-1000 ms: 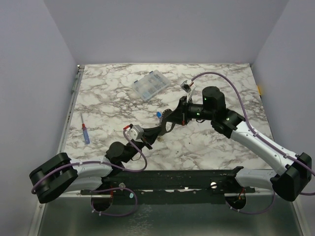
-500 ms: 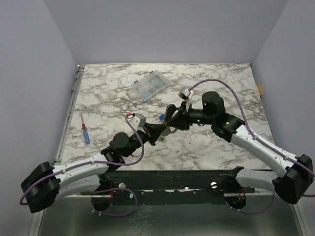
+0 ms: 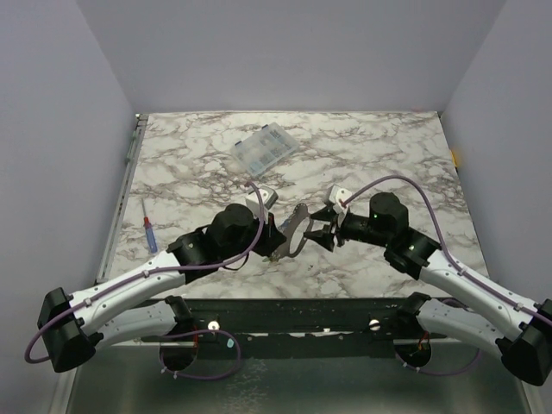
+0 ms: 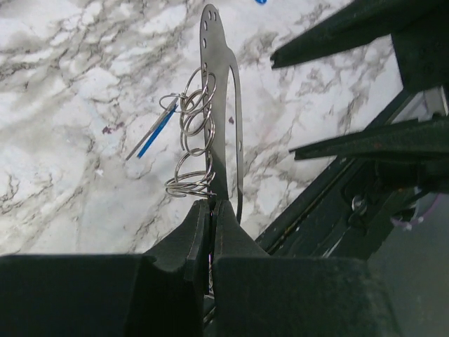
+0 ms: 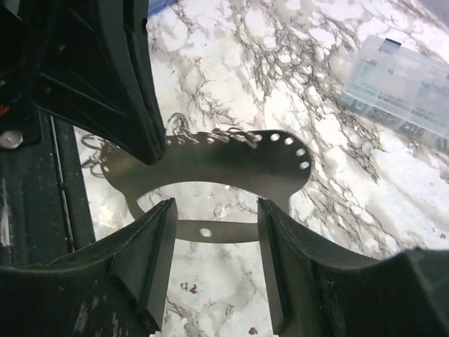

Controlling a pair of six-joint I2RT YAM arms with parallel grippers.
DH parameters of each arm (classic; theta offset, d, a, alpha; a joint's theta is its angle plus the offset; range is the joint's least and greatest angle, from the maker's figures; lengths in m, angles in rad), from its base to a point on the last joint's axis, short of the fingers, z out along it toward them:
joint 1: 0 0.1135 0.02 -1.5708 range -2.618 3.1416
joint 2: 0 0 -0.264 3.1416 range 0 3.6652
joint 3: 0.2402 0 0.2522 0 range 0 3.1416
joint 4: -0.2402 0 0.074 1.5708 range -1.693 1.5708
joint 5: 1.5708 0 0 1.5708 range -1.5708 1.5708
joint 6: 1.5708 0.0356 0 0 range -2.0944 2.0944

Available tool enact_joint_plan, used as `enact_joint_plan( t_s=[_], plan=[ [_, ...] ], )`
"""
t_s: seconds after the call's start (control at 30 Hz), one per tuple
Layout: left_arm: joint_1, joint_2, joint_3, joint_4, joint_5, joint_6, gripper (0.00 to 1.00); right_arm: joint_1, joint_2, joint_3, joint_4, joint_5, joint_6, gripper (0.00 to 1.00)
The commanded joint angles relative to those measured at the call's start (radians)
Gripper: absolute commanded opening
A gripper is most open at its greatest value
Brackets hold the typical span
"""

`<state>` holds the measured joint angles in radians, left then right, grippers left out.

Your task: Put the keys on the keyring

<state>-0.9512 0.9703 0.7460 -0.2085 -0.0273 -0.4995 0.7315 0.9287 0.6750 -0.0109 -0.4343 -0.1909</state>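
Observation:
The keyring (image 5: 231,160) is a flat grey metal oval loop with small holes, held upright on edge above the table. My left gripper (image 4: 212,208) is shut on its lower end. Several wire split rings (image 4: 193,144) hang from its holes, and a blue key (image 4: 156,130) dangles from them. My right gripper (image 5: 214,235) stands open, and the loop's thin bar (image 5: 210,230) crosses the gap between its fingers without touching them. From above, the keyring (image 3: 298,231) sits between the left gripper (image 3: 280,240) and the right gripper (image 3: 322,231).
A clear plastic compartment box (image 3: 265,148) lies at the back of the marble table. A red-and-blue screwdriver (image 3: 149,235) lies near the left edge. A small blue thing (image 4: 261,1) lies on the table beyond the keyring. The black base rail (image 3: 302,315) runs along the near edge.
My right gripper has gone from shut to open and drawn back toward the near right. The left arm has turned its gripper, keeping the keyring about where it was.

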Motion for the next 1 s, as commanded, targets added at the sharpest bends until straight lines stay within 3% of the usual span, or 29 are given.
enact_joint_plan(
  t_s=[0.0,0.23,0.43,0.97],
  plan=[
    [-0.005,-0.031,0.006,-0.153,0.103,0.095,0.0,0.016,-0.017,-0.03,0.1,-0.038,-0.123,0.59],
    [-0.004,0.038,-0.005,-0.137,0.176,0.147,0.0,0.071,0.038,0.013,-0.012,-0.083,-0.259,0.62],
    [-0.004,0.018,-0.038,-0.102,0.189,0.169,0.0,0.106,0.107,0.026,-0.039,-0.152,-0.276,0.54],
    [-0.004,-0.026,-0.07,-0.052,0.296,0.165,0.0,0.138,0.242,0.029,0.128,0.002,-0.248,0.36]
  ],
)
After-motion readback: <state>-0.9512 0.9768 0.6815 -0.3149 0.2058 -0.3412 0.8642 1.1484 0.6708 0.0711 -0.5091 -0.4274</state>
